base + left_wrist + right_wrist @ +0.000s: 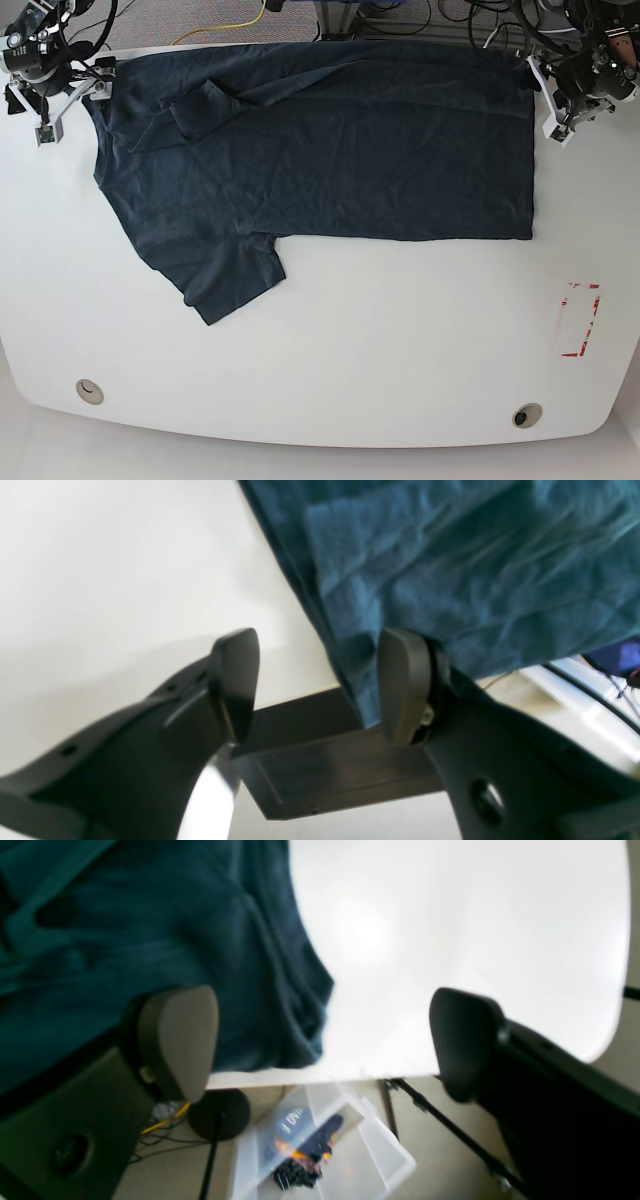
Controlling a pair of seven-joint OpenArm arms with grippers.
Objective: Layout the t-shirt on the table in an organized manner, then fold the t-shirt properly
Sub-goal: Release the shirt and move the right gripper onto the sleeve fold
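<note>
The dark navy t-shirt [330,150] lies spread flat across the far half of the white table [350,360]. Its hem is at the right, one sleeve [232,280] points toward the front, and the other sleeve is folded onto the body at the far left. My left gripper [553,108] is open at the shirt's far right hem corner. In the left wrist view [320,685] that shirt corner [450,570] lies against one finger [402,680]. My right gripper [62,105] is open at the far left shoulder. In the right wrist view [322,1040] the shirt [150,940] lies behind one finger.
A red tape rectangle [580,320] marks the table's right side. Two grommet holes [89,391] [526,414] sit near the front edge. Cables run behind the table's far edge. A clear plastic bin [320,1150] and a stand leg are on the floor below the table's edge.
</note>
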